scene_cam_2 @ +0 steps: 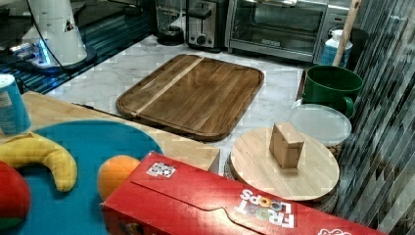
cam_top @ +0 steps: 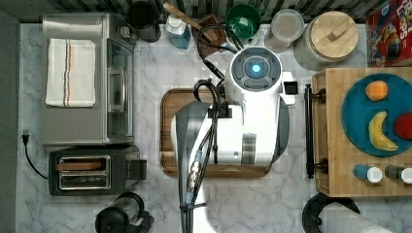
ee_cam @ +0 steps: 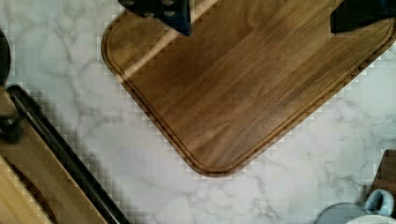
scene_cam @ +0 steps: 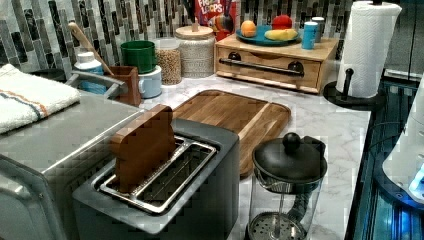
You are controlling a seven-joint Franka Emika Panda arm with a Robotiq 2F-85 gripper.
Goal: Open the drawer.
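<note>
Drawer [scene_cam: 270, 67] first: it sits shut in its light-wood box at the far end of the bench [scene_cam: 330, 125] in the left view, its front flush with the frame, the long black bar handle [scene_cam: 267, 66] running across it on two round posts. In the top view the same handle [cam_top: 309, 131] lies along the box's left edge, facing me. On top of the box rests a blue plate [cam_top: 357, 114] with fruit. So nothing of the task is done yet; I judge the whole reach, grasp and pull are left.

My end effector [ee_cam: 261, 14] hangs over the brown cutting board [ee_cam: 243, 88], well apart from the handle, its two dark fingers [ee_cam: 163, 11] spread wide with bare wood between them, gripping nothing. In the wrist view the handle [ee_cam: 60, 154] shows beyond a strip of marble.

Between board and handle the marble is bare, which gives room for the drawer to slide out toward the board. A paper towel roll [scene_cam: 367, 47] stands just beside one end of the box, and jars [scene_cam: 197, 50] crowd the other end, so I would come in at the bar's middle.
</note>
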